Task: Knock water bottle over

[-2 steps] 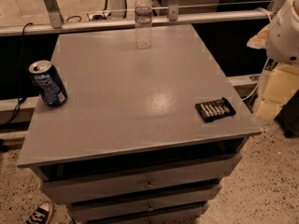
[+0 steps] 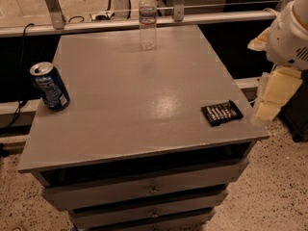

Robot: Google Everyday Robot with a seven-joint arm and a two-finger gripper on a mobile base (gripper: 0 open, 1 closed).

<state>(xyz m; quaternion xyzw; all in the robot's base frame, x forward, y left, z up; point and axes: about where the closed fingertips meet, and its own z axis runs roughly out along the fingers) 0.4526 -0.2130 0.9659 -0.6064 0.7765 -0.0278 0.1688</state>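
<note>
- Hand (image 2: 269, 100) hangs pointing down just off the bench's (image 2: 144, 105) right edge; released.
- Water bottle (image 2: 147, 20) upright at far edge, well apart.

Counter (image 2: 144, 109) is smooth grey paint with a slight sheen. Bottle (image 2: 147, 20) is clear ribbed plastic, can (image 2: 49, 85) is shiny blue metal. Claw (image 2: 268, 102), off the counter's right edge, looks like matt cream plastic.
</note>
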